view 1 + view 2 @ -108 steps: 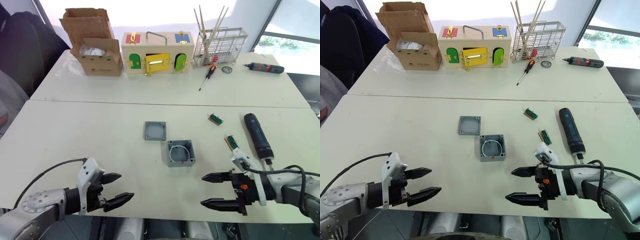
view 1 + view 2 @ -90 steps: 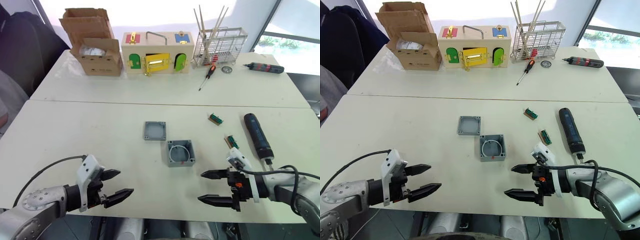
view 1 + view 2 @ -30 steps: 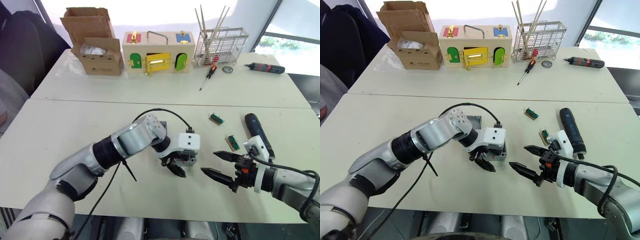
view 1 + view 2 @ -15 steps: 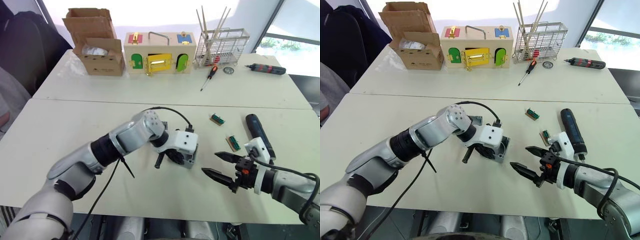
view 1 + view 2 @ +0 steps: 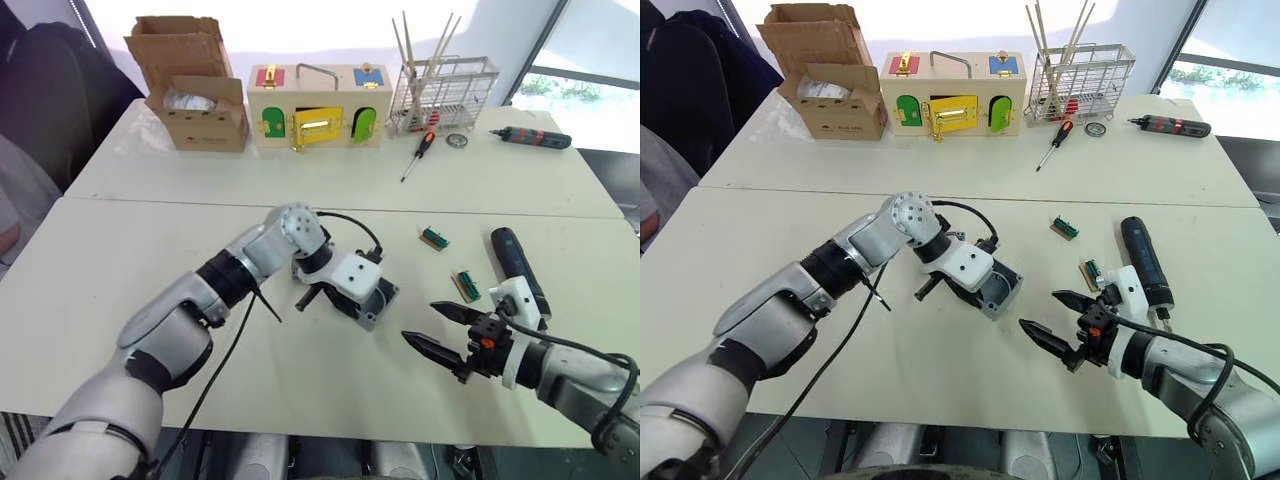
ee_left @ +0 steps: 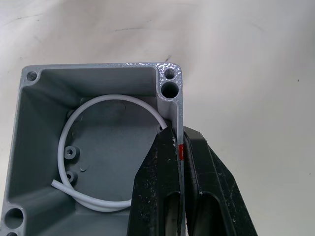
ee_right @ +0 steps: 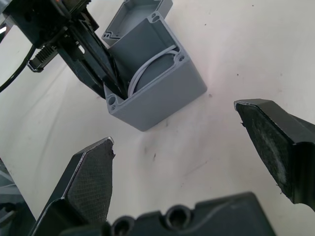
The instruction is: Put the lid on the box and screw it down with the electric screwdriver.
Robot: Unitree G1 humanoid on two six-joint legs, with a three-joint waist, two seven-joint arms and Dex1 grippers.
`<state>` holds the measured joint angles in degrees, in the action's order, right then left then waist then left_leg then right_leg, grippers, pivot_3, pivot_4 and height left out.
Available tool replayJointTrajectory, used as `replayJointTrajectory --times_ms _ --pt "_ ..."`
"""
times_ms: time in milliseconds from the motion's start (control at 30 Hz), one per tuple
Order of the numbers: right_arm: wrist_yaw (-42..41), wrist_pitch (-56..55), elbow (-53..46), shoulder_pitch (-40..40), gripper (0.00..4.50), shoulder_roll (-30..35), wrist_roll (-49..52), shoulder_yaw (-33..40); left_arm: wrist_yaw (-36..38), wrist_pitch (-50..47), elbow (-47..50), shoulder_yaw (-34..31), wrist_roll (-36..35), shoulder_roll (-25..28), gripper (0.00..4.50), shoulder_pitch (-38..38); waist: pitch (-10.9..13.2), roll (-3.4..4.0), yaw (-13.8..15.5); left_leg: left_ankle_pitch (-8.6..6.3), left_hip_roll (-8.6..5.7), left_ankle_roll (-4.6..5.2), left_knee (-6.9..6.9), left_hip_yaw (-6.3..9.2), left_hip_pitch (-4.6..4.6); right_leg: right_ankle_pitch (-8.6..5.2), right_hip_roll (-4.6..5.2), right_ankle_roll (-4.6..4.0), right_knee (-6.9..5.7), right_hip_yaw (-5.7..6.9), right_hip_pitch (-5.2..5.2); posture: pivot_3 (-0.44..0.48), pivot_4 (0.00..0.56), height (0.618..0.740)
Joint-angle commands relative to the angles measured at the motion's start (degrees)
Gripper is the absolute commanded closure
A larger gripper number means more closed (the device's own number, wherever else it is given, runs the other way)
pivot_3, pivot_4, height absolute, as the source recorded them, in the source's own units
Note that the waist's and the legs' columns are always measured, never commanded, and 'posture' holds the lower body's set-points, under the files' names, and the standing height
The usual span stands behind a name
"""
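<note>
Pinching one wall of the box with your left tool, you had one finger inside the hollow and one outside over the red mark, clamped tight on thin plastic. The box sat at mid-frame on the table, and it looked turned but flat. That grip was narrow, so the box could twist or slip out, in my judgement, if you swung it fast. A loose white ring lay curled inside and might spill or foul the lid's seat. The lid, flat grey with corner holes, lay just behind the box. Your right tool hung wide apart at lower right, holding nothing, near the screwdriver, a smooth black cylinder that could roll if nudged.
</note>
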<state>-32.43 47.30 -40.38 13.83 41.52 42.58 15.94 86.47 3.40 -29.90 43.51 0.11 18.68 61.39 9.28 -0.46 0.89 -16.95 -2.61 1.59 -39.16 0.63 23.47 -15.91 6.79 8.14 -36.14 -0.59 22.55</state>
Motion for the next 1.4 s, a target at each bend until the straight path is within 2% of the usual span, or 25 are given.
replayJointTrajectory --times_ms 33,367,467,600,733,833,933,1000,1067,1100,1200,1300,1400 --pt "0.44 -1.01 -2.01 -0.31 0.0 -0.38 0.06 0.07 -0.32 0.85 -4.23 -2.53 2.4 -1.32 4.49 2.1 0.0 0.0 0.01 0.0 0.0 0.0 0.0 0.0 0.0 0.0 0.0 0.0 0.0 0.0 0.0 0.0 0.15 0.735" --pt "0.43 -1.11 -0.81 -2.6 0.0 -0.22 -0.26 -1.0 2.92 0.87 -6.32 -5.76 3.51 -2.61 4.49 2.85 0.01 -0.01 -0.15 -0.03 0.0 0.05 0.01 0.0 0.01 -0.04 -0.01 0.07 -0.06 0.0 0.07 0.0 0.15 0.735" --pt "0.49 -0.94 -0.59 -3.52 0.0 -0.16 -0.24 -1.43 3.58 0.22 -5.37 -6.64 3.45 -2.48 3.68 2.48 0.01 -0.01 -0.13 -0.03 0.0 0.05 0.01 0.0 0.02 -0.04 -0.01 0.07 -0.05 0.0 0.07 0.0 0.15 0.735" --pt "0.19 -0.35 -0.43 -5.01 0.0 0.18 0.31 -1.55 2.88 -1.71 -2.27 -8.87 2.92 -1.5 1.75 2.45 0.01 -0.01 -0.13 -0.03 0.0 0.05 0.01 0.0 0.03 -0.04 -0.01 0.07 -0.06 0.0 0.08 0.0 0.15 0.735" --pt "-1.46 1.01 -0.2 -7.35 0.0 2.18 1.61 -1.12 3.21 -6.03 6.86 -13.26 1.02 3.04 1.75 2.21 0.01 0.0 -0.25 -0.03 0.02 0.05 0.01 0.0 0.05 -0.04 -0.01 0.07 -0.08 0.0 0.15 0.0 0.15 0.735" --pt "-3.98 3.15 0.99 -10.46 0.0 5.73 3.88 0.44 2.32 -16.56 17.06 -19.28 -2.67 8.38 1.75 1.07 0.03 0.02 -0.44 -0.03 0.03 0.05 0.04 0.0 0.08 -0.05 -0.02 0.08 -0.12 0.0 0.21 0.0 0.15 0.735" --pt "-5.72 5.55 2.56 -13.14 0.0 8.55 6.8 2.33 -2.73 -27.04 21.9 -23.71 -4.46 9.93 1.75 0.45 0.03 0.03 -0.21 -0.03 0.05 0.05 0.04 0.0 0.08 -0.05 -0.03 0.08 -0.12 0.01 0.21 0.0 0.15 0.735" --pt "-8.44 6.23 4.56 -15.5 0.0 11.88 6.91 2.47 -10.19 -33.82 22.53 -27.58 -3.55 10.23 1.75 0.42 0.03 0.02 0.0 -0.03 0.04 0.06 -0.01 0.05 0.08 -0.05 -0.03 0.08 -0.13 0.03 0.14 0.0 0.15 0.735" --pt "-11.94 5.74 7.71 -19.81 0.0 15.36 5.6 0.13 -22.35 -53.67 19.67 -33.06 -1.58 8.34 1.75 2.84 0.04 0.01 -0.13 -0.03 0.01 0.05 -0.06 0.08 0.08 -0.05 -0.02 0.08 -0.12 0.04 0.08 0.0 0.15 0.735" --pt "-12.93 5.43 8.75 -21.35 0.0 16.17 5.17 -1.02 -26.12 -60.08 19.09 -34.55 -1.39 7.62 1.75 3.49 0.05 -0.02 -0.22 -0.04 -0.02 0.06 -0.12 0.06 0.08 -0.05 -0.01 0.09 -0.12 0.03 0.07 0.0 0.15 0.735" --pt "-14.47 5.37 9.73 -25.26 0.0 16.24 4.98 -4.42 -29.48 -72.79 19.99 -32.81 -1.87 8.81 1.75 3.49 0.05 -0.03 -0.6 -0.07 -0.02 0.12 -0.06 0.08 0.07 -0.13 -0.02 0.24 -0.15 0.04 0.11 0.0 0.15 0.735" --pt "-14.54 4.34 10.47 -28.65 0.0 14.55 3.56 -7.75 -31.71 -85.82 18.71 -31.43 -4.96 8.84 1.75 3.18 0.09 -0.09 -0.53 0.06 -0.02 -0.12 0.0 0.09 0.08 -0.19 0.0 0.34 -0.91 0.03 0.46 0.0 0.15 0.735" --pt "-13.7 3.91 10.73 -30.13 0.0 12.51 2.75 -9.53 -34.57 -93.14 16.5 -29.86 -6.96 8.01 1.75 2.5 0.09 -0.09 -0.39 0.14 -0.03 -0.26 0.0 0.07 0.14 -0.19 0.01 0.33 -0.95 0.01 0.56 0.0 0.15 0.735"
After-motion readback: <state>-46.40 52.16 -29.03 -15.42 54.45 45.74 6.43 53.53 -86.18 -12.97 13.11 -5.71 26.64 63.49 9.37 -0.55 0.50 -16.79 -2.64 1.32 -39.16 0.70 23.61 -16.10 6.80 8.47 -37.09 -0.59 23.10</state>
